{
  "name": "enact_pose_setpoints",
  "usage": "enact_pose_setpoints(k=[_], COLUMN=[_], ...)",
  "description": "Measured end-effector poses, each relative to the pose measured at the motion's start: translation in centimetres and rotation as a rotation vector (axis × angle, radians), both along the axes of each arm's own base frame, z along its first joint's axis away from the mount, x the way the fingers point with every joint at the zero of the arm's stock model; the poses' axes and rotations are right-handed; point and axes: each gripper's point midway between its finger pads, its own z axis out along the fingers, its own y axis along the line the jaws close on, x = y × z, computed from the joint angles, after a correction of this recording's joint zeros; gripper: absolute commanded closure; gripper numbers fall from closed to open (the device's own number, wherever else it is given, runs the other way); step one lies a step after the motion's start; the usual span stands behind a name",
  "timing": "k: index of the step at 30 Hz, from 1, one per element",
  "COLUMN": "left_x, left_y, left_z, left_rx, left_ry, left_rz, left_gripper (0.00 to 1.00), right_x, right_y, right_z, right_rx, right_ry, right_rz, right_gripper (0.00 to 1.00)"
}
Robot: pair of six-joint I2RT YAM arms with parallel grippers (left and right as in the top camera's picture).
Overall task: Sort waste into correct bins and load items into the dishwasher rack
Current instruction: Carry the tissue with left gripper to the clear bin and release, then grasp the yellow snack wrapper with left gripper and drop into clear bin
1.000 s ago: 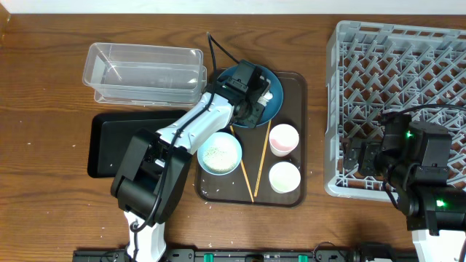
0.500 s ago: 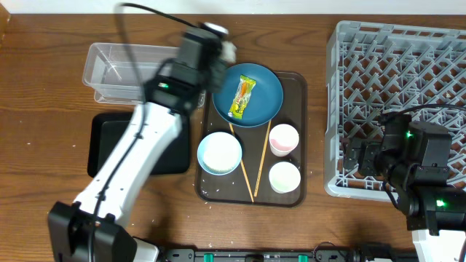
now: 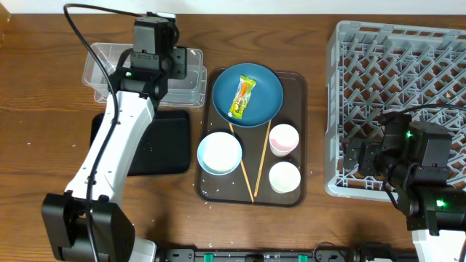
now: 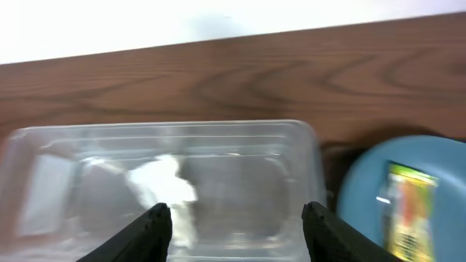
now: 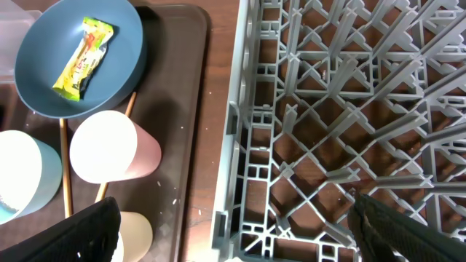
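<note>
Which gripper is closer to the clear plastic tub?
Left. The left gripper hangs directly over the clear tub; the right gripper is far off, over the grey rack.

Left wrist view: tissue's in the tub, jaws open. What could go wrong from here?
1. The wrapper lies flat on the plate. A pinch by the left gripper could slide it or tip the plate.
2. The chopsticks lie close between the bowl and the pink cup. Reaching for them may knock either.
3. The tissue is blurred in the tub, so I can't confirm it lies fully inside.
</note>
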Motion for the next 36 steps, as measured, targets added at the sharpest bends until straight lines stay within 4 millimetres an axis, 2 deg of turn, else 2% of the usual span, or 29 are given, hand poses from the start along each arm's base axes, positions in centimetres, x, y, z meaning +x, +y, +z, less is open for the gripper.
enact_pose_setpoints(k=[6, 9, 11, 16, 19, 23, 28, 32, 33, 35, 36], left_x=[-1.3, -1.9, -2.2, -2.7, -3.1, -3.1, -3.3, -3.3, -3.3, -3.3, -3.4], left_y=[-6.3, -9.4, -11.5, -14.5, -15.1, -15.3, -15.1, -15.1, -15.1, -15.0, -15.0], left_z=[-0.3, -1.5, -3.6, -10.1, -13.9, -17.3, -19.4, -19.5, -19.5, -19.6, -19.6], left_rx=[-0.123, -0.145, -0.151, -0.139, -0.126, -0.115, -0.106, -0.103, -0.103, -0.103, -0.101], left_ry=[0.033, 0.069, 0.117, 0.252, 0.329, 0.38, 0.421, 0.423, 0.423, 0.427, 0.426], left_rz=[-0.206, -0.288, -0.336, -0.39, -0.398, -0.395, -0.385, -0.386, -0.387, -0.38, -0.383], left_gripper=[0.38, 0.34, 0.33, 0.3, 0.3, 0.31, 0.5, 0.74, 0.85, 0.94, 0.94], right_x=[0.0, 0.0, 0.0, -0.1, -0.1, -0.1, -0.1, -0.1, -0.1, -0.1, -0.1], right_y=[0.0, 0.0, 0.0, 0.0, 0.0, 0.0, 0.0, 0.0, 0.0, 0.0, 0.0], right_z=[0.0, 0.0, 0.0, -0.1, -0.1, -0.1, -0.1, -0.1, -0.1, -0.1, -0.1], right_rx=[0.0, 0.0, 0.0, 0.0, 0.0, 0.001, 0.0, 0.0, 0.0, 0.0, 0.0], right_ry=[0.0, 0.0, 0.001, 0.006, 0.008, 0.008, 0.008, 0.007, 0.007, 0.007, 0.007], right_rz=[0.0, 0.0, 0.0, 0.0, 0.0, 0.0, 0.0, 0.0, 0.0, 0.0, 0.0], right_gripper=[0.01, 0.01, 0.01, 0.01, 0.01, 0.01, 0.01, 0.01, 0.01, 0.01, 0.01])
